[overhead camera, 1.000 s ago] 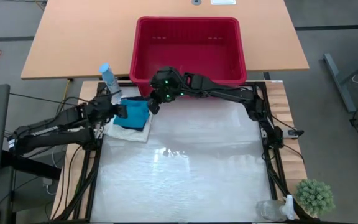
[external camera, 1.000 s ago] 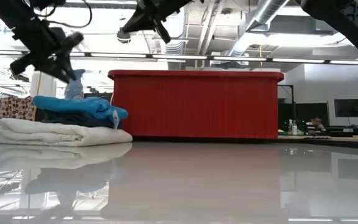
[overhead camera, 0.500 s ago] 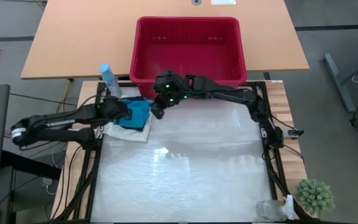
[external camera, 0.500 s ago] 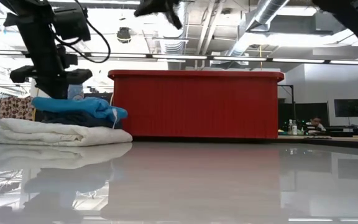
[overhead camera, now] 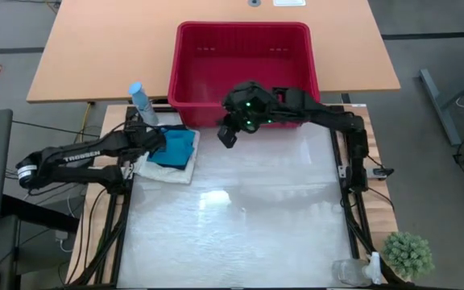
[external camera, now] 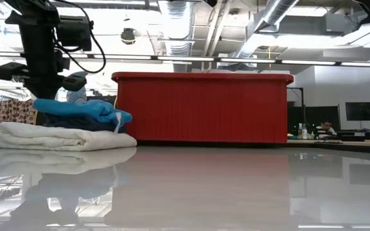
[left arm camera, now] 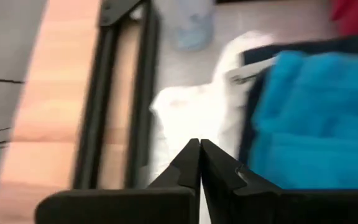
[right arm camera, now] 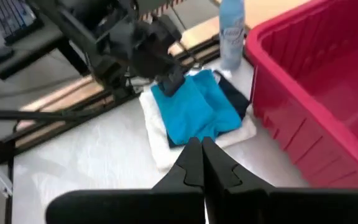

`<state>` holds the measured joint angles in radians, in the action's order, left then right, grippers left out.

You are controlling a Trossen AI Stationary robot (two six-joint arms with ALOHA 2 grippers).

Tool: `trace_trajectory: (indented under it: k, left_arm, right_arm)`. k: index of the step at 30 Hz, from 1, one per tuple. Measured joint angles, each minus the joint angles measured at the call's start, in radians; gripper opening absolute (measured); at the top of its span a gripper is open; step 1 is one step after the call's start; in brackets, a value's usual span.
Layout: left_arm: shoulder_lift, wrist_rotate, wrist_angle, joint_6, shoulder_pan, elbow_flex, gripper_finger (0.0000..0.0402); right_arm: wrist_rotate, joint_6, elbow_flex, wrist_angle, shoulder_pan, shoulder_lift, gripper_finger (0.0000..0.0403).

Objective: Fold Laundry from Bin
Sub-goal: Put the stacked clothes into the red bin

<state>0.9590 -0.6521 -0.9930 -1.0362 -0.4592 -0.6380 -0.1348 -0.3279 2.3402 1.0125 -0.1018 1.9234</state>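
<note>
red slotted plastic bin (overhead camera: pixel 243 64) empty, behind right pincer (overhead camera: pixel 227 135) | soft folded laundry (overhead camera: pixel 170 153): teal on navy on white, beside closed, empty left pincer (overhead camera: pixel 156 142) | right pincer closed, empty

Left tool (overhead camera: pixel 161 142) closed since a second ago and lowered onto the folded laundry stack's (overhead camera: pixel 171 153) left side, right tool (overhead camera: pixel 227 135) swung away rightward along the bin's (overhead camera: pixel 244 32) front wall

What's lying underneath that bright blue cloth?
The teal-blue cloth lies on a dark navy one, which rests on the folded white cloth. Anything beneath the white one is hidden.
</note>
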Motion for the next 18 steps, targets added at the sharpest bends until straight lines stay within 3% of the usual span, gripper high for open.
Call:
trace_trajectory:
  k: [4,8,12,18]
  left_arm:
    - [0.029,0.011,-0.020,-0.085,-0.029,0.000,0.0000]
    - [0.065,0.086,-0.041,-0.166,-0.074,0.000,0.0000]
    - [0.101,0.023,-0.076,-0.256,-0.102,0.000,0.0000]
    - [0.140,0.033,0.002,-0.304,-0.120,0.015,0.0000]
  right_arm:
    - [-0.004,0.012,-0.003,0.033,0.018,-0.004,0.0016]
    - [-0.007,0.011,-0.005,0.048,0.027,-0.006,0.0016]
    - [-0.008,0.007,-0.006,0.060,0.041,-0.005,0.0016]
    - [-0.008,0.007,-0.006,0.069,0.070,-0.005,0.0016]
